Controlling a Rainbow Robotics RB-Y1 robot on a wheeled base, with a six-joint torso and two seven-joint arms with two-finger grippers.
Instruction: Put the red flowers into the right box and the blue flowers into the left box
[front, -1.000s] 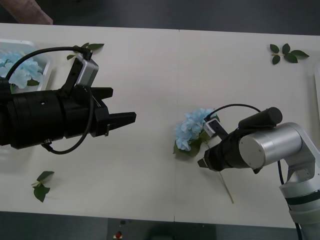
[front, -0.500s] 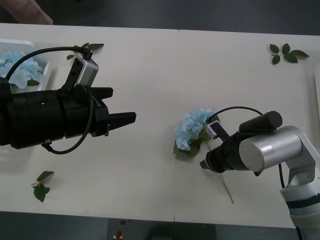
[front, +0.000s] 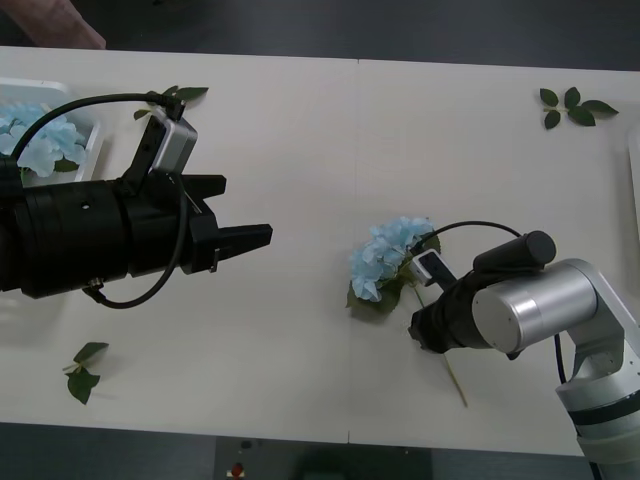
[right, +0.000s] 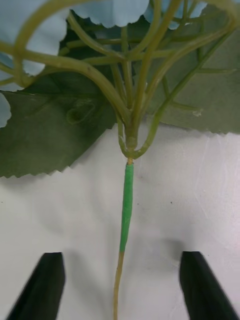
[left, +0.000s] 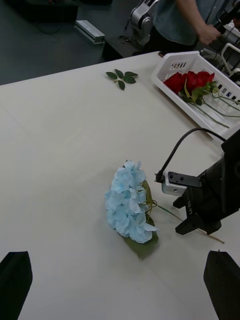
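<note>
**Blue flower: last stray, lined up for the grab**

Blue flower (front: 385, 258) is lying flat mid-table, head pointing left, stem trailing back under your right gripper (front: 418, 322). In the right wrist view the stem (right: 126, 210) runs dead centre between the spread fingers (right: 44, 285), not touched yet, so you're set for a low pinch below the leaves. Left gripper (front: 250, 240) hangs spread wide over the table, well left of the bloom, probably waiting. The left box (front: 92, 135) already has blue heads; the right box (left: 175, 65) holds the red flowers (left: 190, 80).
</note>
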